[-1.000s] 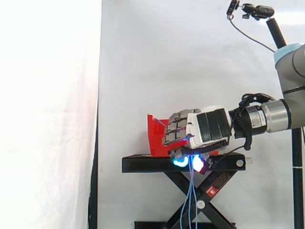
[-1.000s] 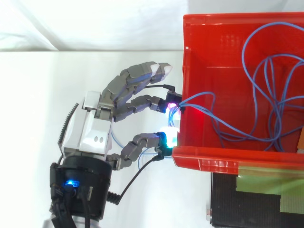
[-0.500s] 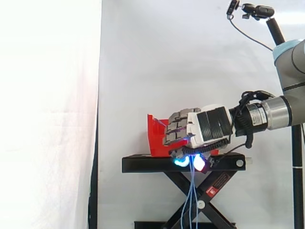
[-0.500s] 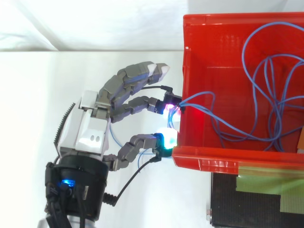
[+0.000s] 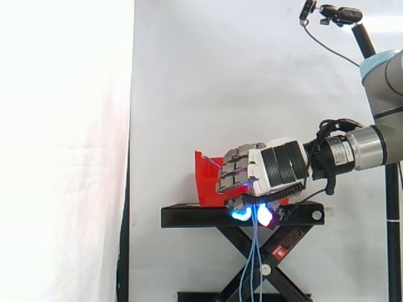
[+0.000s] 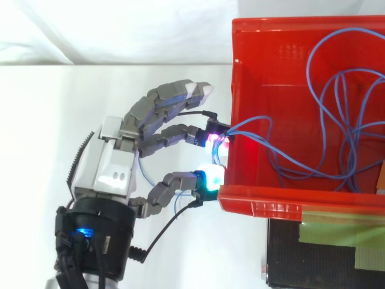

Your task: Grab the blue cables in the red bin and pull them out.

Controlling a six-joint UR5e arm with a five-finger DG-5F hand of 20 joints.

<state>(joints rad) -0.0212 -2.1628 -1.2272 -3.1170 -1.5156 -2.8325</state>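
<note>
1. The hand [image 6: 114,168] sat at centre left of the top view, just outside the left wall of the red bin [image 6: 258,208]. Its glowing fingertips [image 6: 213,137] were up against that wall's rim.
2. Its fingers and thumb were curled inward. The blue cables [image 5: 253,251] appeared to be clamped between them where the strands crossed the rim, though the contact itself was largely hidden.
3. Most of the cable lay to the right of the hand in the top view, as loose overlapping loops on the bin floor, reaching toward the frame's right edge. Only a small orange object, partly cut off by the frame, could also be made out inside the bin.
4. From those loops a few strands ran roughly right to left, up and over the left wall, and into the fingers.
5. In the side view the strands left the underside of the hand [image 5: 277,167] between the lit pads. They hung straight down in front of the black stand [image 5: 189,217], toward the bottom of the frame.
6. Judged from this, the pull should go leftward in the top view, along the strands' own line and away from the bin. The loops could snag on one another or drag against the rim.
</note>
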